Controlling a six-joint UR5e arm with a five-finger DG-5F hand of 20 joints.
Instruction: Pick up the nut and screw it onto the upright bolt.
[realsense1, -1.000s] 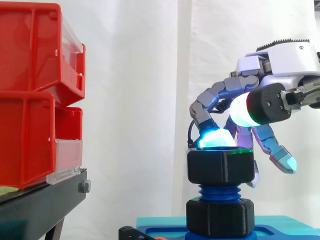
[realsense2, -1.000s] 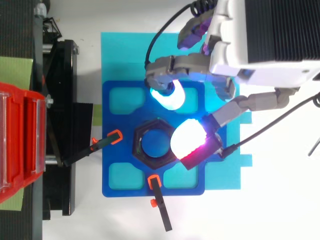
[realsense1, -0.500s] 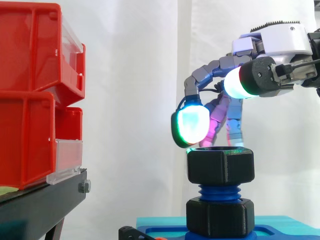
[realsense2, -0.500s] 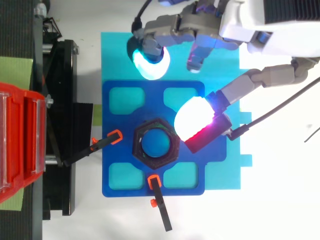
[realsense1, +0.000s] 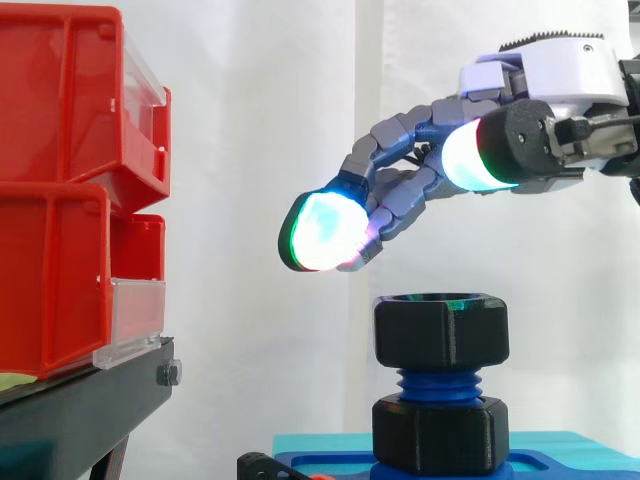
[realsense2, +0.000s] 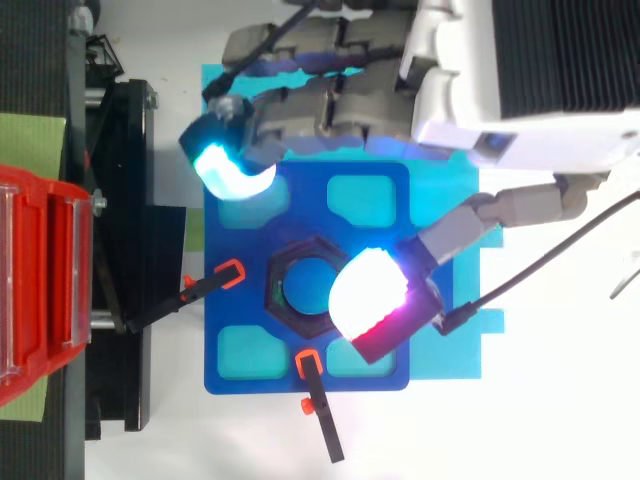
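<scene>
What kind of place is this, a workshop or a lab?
Probably a robotics lab bench: a white curtain backdrop, red bins on a black stand, and a clamped blue fixture holding a bolt with a nut.

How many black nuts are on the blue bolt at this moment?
2. The upper nut sits at the top of the blue bolt; the lower nut sits at its base, under the exposed thread.
</scene>
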